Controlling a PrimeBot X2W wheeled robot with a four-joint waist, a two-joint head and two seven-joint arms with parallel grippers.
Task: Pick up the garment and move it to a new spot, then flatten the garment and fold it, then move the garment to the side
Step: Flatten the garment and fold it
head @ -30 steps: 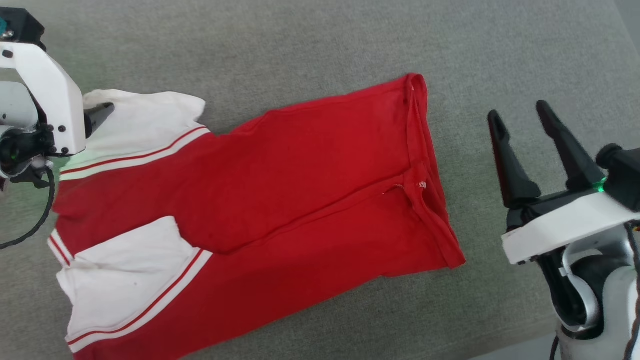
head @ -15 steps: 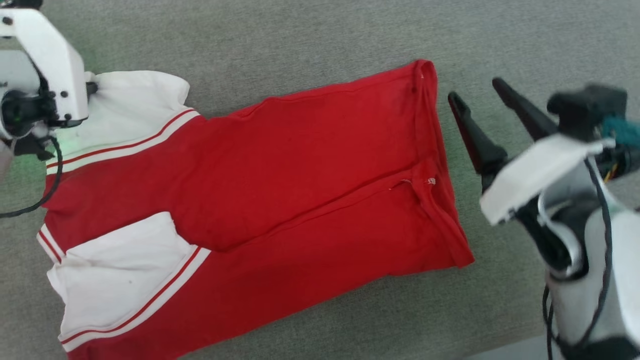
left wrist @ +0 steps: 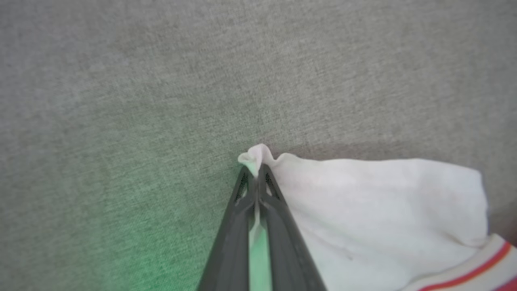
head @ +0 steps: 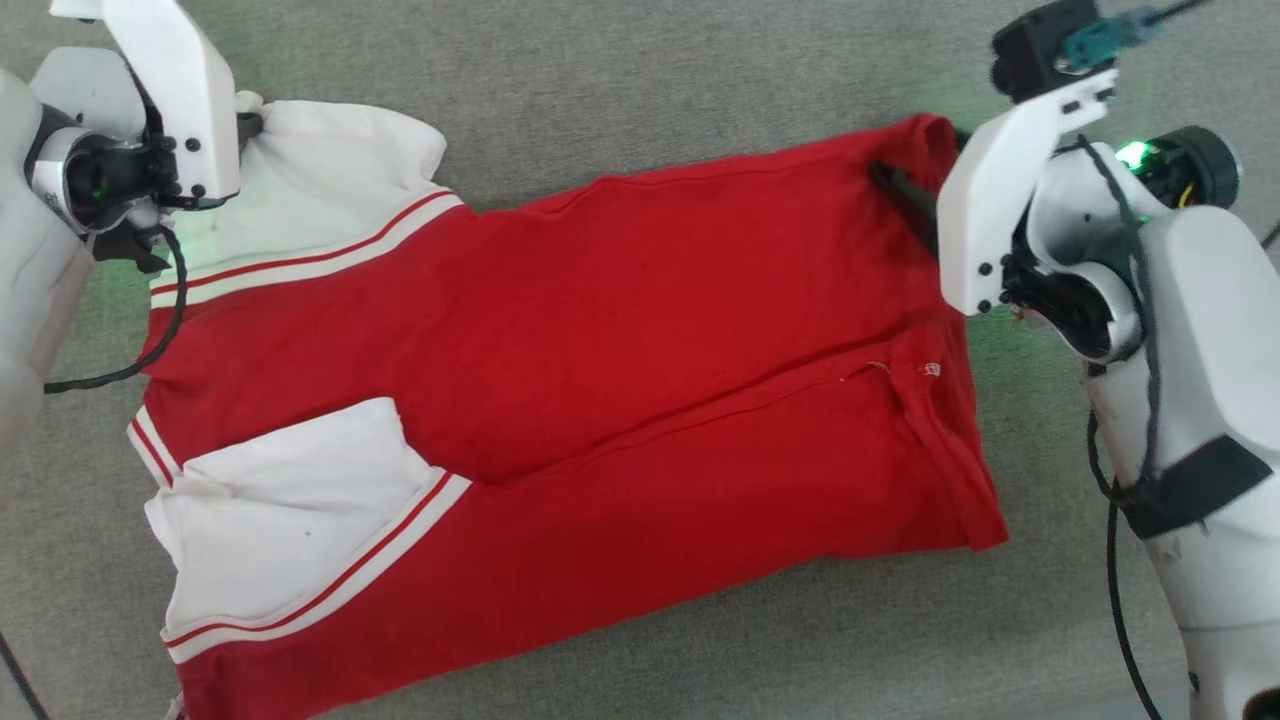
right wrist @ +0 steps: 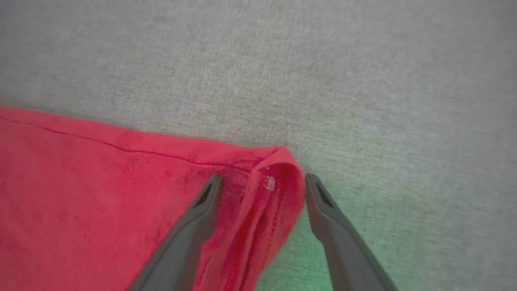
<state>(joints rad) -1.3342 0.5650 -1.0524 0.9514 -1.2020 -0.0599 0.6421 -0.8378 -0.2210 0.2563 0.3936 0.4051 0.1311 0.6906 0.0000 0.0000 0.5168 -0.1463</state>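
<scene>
We see the right gripper move in from well apart. Its spread fingers now straddle the garment hem corner. The left gripper shifts to the sleeve's corner tip.

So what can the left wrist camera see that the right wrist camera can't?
Left wrist view: the left pincer shut on the tip of the white sleeve. Right wrist view: the right pincer open, straddling the corner of the red hem. Both views: part of the garment lying on the grey surface.
</scene>
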